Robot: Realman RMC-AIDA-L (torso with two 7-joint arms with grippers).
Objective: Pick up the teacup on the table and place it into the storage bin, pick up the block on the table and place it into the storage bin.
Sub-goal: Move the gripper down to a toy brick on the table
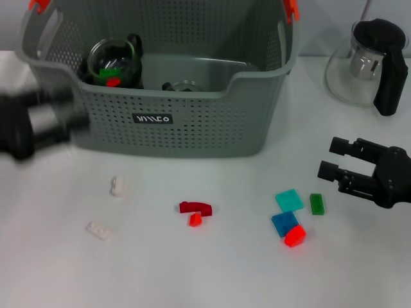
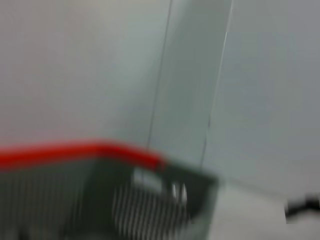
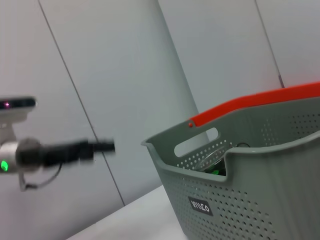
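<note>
Several small blocks [image 1: 289,218] lie nearest on the table [image 1: 212,269]: light, rigid, best pinched across flat sides. Just beyond them hovers the right gripper [image 1: 338,164], fingers spread and empty. Farther back the storage bin [image 1: 192,128] already holds the fragile glass teacup [image 1: 114,61]; the left gripper [image 1: 38,122] is blurred, its state unreadable.

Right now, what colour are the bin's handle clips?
Orange handle clips; the head view shows them best.
</note>
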